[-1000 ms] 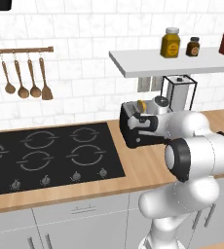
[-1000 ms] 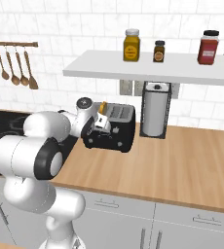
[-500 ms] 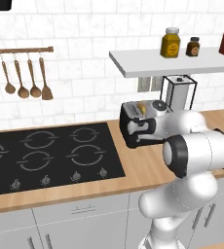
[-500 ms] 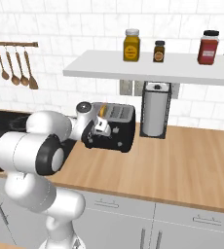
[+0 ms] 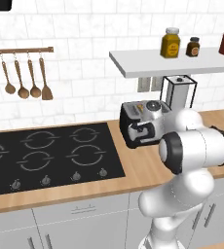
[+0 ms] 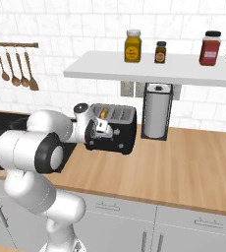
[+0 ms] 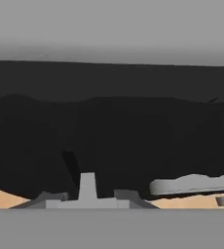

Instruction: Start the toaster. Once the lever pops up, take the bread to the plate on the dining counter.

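- Arm, white with dark joints, is easing its hand lower and closer along the front face of the black boxy toaster compared with a second ago; the two-finger gripper is now sitting tight against that face at the end nearest the flat black cooktop
- Toaster itself is not shifting on the light-wood wall counter; I judge the lever press is still under way, with the pop-up and the carry to the plate still ahead
- Toaster's long axis is running along the tiled wall, from the cooktop side towards the paper-towel holder, its slots facing up and its front turned out to the robot
- Bread, a yellowish-tan slice, is standing on edge in a top slot just above the hand, its flat faces turned towards the toaster's ends
- Jaws are standing only partly parted; whether they are pinching the lever I cannot tell
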Controlling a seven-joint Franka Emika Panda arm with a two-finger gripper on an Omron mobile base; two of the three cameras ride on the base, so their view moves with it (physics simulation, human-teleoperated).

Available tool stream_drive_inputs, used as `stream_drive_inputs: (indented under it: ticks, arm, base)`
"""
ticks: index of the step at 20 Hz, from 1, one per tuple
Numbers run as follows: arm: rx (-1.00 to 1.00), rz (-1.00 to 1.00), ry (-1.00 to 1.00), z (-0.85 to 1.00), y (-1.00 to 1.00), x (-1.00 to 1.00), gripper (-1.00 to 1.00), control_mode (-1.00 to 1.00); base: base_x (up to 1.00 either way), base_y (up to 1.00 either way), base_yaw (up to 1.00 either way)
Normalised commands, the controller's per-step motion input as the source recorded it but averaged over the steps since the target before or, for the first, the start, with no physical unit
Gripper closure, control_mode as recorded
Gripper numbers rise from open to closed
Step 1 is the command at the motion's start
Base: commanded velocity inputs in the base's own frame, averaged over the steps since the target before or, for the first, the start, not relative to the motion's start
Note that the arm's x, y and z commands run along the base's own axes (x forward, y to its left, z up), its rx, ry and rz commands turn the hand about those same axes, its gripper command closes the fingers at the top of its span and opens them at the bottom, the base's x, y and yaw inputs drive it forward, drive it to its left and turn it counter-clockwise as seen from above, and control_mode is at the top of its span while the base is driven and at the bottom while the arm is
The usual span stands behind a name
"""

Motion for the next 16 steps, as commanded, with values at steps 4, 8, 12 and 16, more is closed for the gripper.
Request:
stream_drive_inputs:
  ticks: [4,8,12,16]
  arm:
    - [-0.22,-0.01,0.21,-1.00,-0.19,-0.49,1.00,-1.00]
    - [-0.19,-0.03,0.22,-1.00,-0.13,-0.79,1.00,-1.00]
    - [-0.22,-0.05,0.19,-1.00,-0.08,-0.87,1.00,-1.00]
    - [-0.25,-0.09,0.37,-1.00,-0.01,-0.32,1.00,-1.00]
  base:
    - [0.00,0.00,0.00]
    - [0.00,0.00,0.00]
    - [0.00,0.00,0.00]
    - [0.00,0.00,0.00]
